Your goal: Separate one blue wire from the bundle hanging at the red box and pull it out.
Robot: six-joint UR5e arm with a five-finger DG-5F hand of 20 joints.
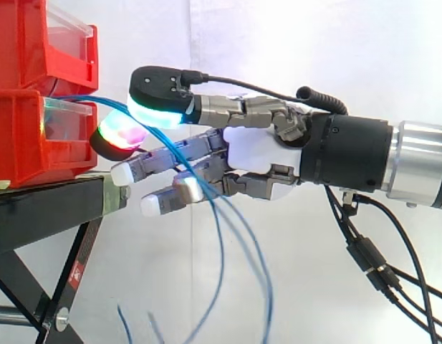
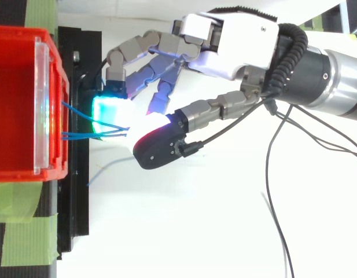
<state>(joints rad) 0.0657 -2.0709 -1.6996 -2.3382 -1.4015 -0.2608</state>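
Bins [image 1: 20, 136] left, hand [image 1: 260, 147] right — wires [image 1: 92, 98] between

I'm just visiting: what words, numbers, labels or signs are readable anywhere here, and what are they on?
Nothing here can be read as text.
Small red-and-white sticker on the black stand's leg: too small to read.
Clear front panels of the red bins: no print that I can make out.

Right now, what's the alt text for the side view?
The hand reaches in from the right to the lower red bin on a black stand. Blue wires arc out of that bin, cross the hand and hang down below it.
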